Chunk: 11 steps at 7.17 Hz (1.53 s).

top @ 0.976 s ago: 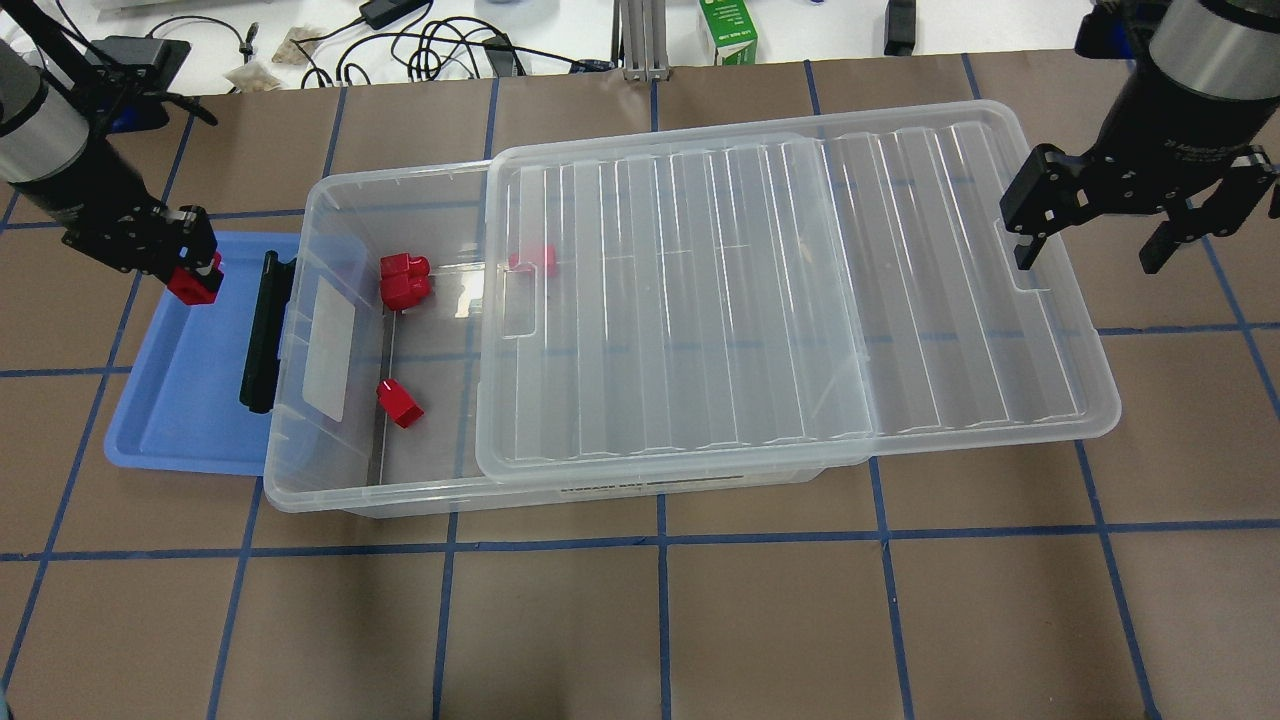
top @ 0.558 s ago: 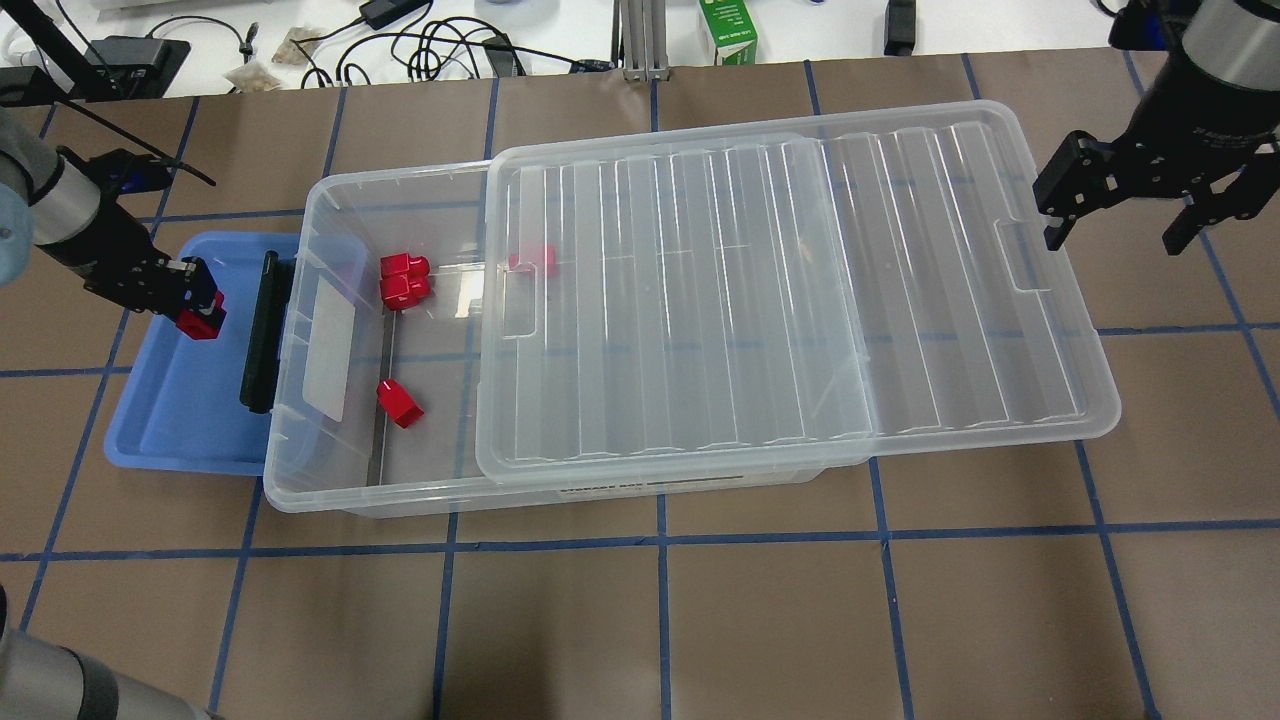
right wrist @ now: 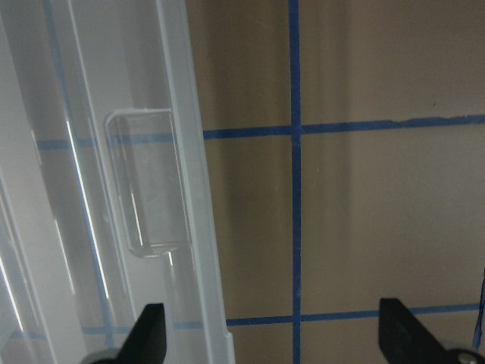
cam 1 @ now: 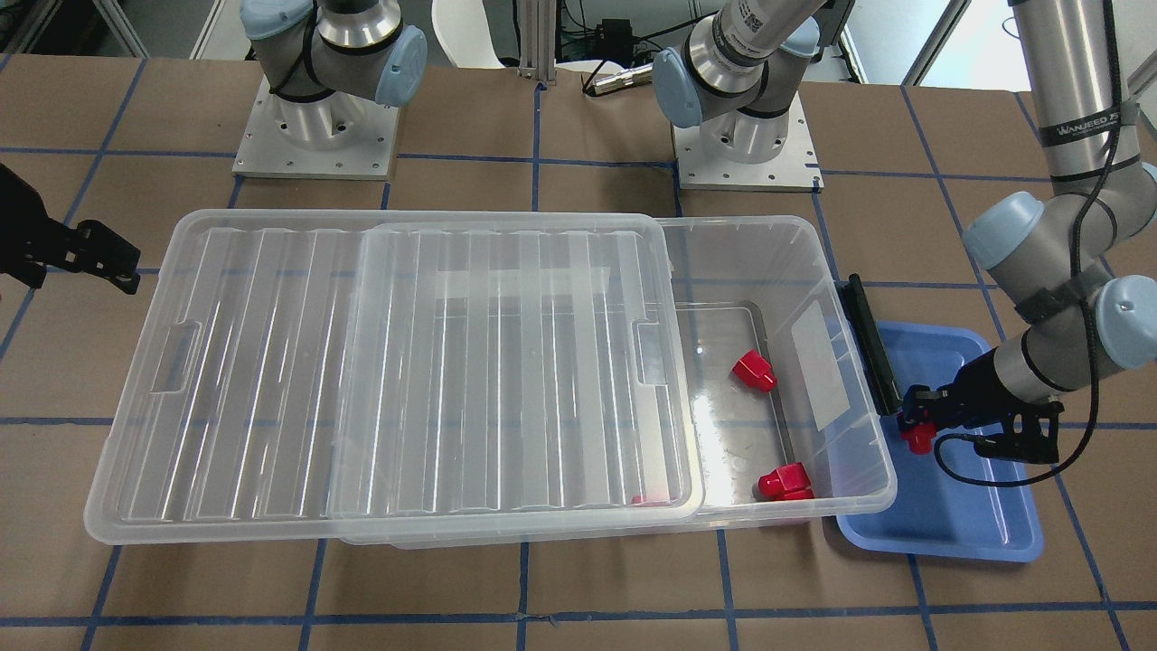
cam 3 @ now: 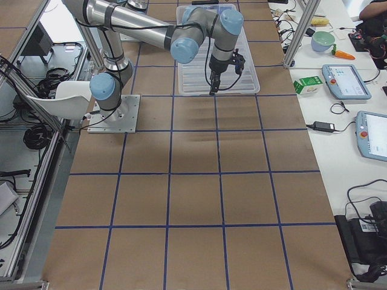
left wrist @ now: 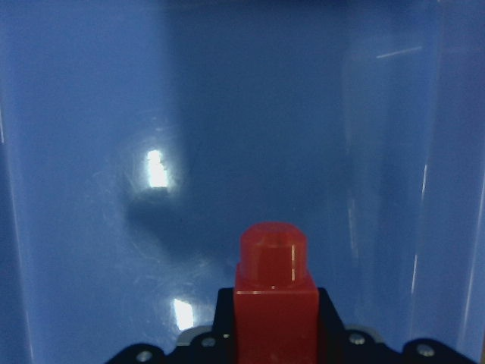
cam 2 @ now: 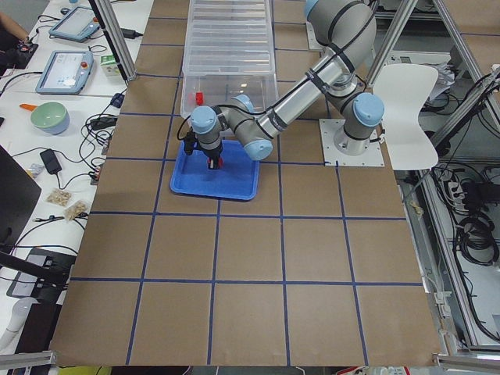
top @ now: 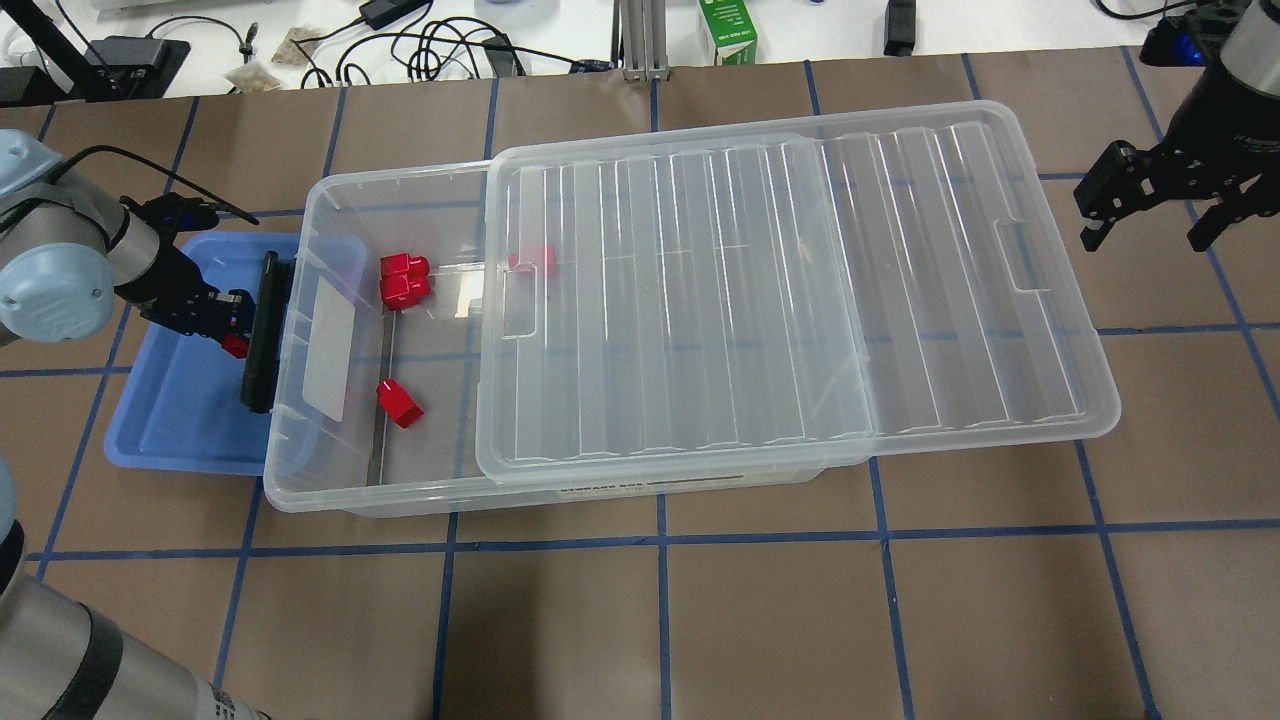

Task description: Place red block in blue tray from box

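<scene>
- The surface (top: 660,620) is brown and crossed by a grid of blue tape lines.
- The box (top: 400,495), clear and shallow, lies lengthwise across the surface.
- Its ribbed lid (top: 780,290) sits shifted toward the robot's right. It overhangs that end and leaves the box's left end uncovered.
- The blue tray (top: 180,420) lies at the box's left end, partly tucked under the box rim and a black bar (top: 262,330) there.
- The right hand (top: 1145,235) hangs with its fingers spread wide and holds nothing. It is above the surface just beyond the lid's right edge.
- The left hand (top: 232,335) is low over the blue tray, close to the black bar.
- It pinches the red block (left wrist: 274,303) with the narrow end pointing down at the tray floor. Whether the block touches the floor cannot be told.
- Other red blocks lie in the box's open end: two (top: 404,279) side by side, a single one (top: 400,403) nearer the front wall, and another (top: 535,260) under the lid's edge.
</scene>
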Available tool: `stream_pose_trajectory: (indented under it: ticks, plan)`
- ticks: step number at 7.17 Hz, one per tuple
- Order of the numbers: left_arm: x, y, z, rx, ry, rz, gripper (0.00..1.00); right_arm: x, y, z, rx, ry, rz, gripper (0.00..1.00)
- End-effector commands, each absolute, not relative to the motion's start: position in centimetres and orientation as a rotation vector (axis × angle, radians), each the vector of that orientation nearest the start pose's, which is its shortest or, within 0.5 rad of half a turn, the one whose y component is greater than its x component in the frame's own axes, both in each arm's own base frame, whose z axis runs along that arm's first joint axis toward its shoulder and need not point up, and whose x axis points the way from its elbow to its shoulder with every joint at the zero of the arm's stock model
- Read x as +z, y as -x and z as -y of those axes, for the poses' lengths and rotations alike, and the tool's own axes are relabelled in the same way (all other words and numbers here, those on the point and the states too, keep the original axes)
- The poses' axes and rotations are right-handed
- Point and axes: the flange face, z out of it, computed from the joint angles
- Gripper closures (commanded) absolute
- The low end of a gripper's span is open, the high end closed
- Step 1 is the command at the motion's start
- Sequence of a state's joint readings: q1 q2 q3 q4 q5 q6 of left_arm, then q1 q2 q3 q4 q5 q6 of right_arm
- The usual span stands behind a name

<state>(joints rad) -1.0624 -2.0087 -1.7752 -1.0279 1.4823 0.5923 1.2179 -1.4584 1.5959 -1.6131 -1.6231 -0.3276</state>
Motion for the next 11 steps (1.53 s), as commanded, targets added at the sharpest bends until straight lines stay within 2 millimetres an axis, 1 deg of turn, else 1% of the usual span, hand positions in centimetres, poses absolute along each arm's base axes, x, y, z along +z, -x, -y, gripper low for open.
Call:
stream_pose_trajectory:
  ticks: [1, 2, 3, 4, 5, 6, 7, 8, 9, 10, 11]
  plan:
    - [22.2, -15.4, 58.0, 0.031, -0.145, -3.246, 0.0, 40.3, 7.6, 55.2, 0.172, 0.066, -3.168, 0.0]
    - [24.4, -15.0, 57.6, 0.025, -0.142, -3.244, 0.0, 39.7, 8.8, 55.4, 0.179, 0.051, -3.163, 0.0]
    - [28.4, -13.7, 57.6, 0.039, -0.174, -3.245, 0.0, 38.6, 9.4, 55.8, 0.202, 0.073, -3.152, 0.0]
    - [33.3, -11.8, 57.6, 0.065, -0.191, -3.234, 0.0, 37.3, 9.9, 56.8, 0.186, 0.071, -3.159, 0.0]
    - [38.2, -9.5, 57.4, 0.065, -0.202, -3.229, 0.0, 37.1, 10.1, 57.2, 0.162, 0.068, -3.167, 0.0]
    - [41.6, -7.5, 56.6, 0.028, -0.185, -3.215, 0.0, 37.0, 9.9, 57.2, 0.164, 0.072, -3.156, 0.0]
    - [43.7, -4.3, 56.1, -0.021, -0.174, -3.203, 0.0, 36.2, 10.0, 57.5, 0.184, 0.072, -3.146, 0.0]
    - [45.3, 1.1, 55.2, -0.045, -0.176, -3.173, 0.0, 36.0, 9.7, 57.5, 0.196, 0.075, -3.141, 0.0]
    - [47.5, 5.6, 54.0, -0.093, -0.238, -3.093, 0.0, 35.5, 9.7, 57.6, 0.212, 0.08, -3.136, 0.0]
    - [48.5, 9.0, 52.6, -0.125, -0.283, -3.074, 0.0, 35.6, 9.3, 57.6, 0.214, 0.087, -3.136, 0.0]
    - [48.3, 11.2, 51.9, -0.124, -0.167, -3.086, 0.0, 35.4, 8.9, 57.7, 0.218, 0.089, -3.13, 0.0]
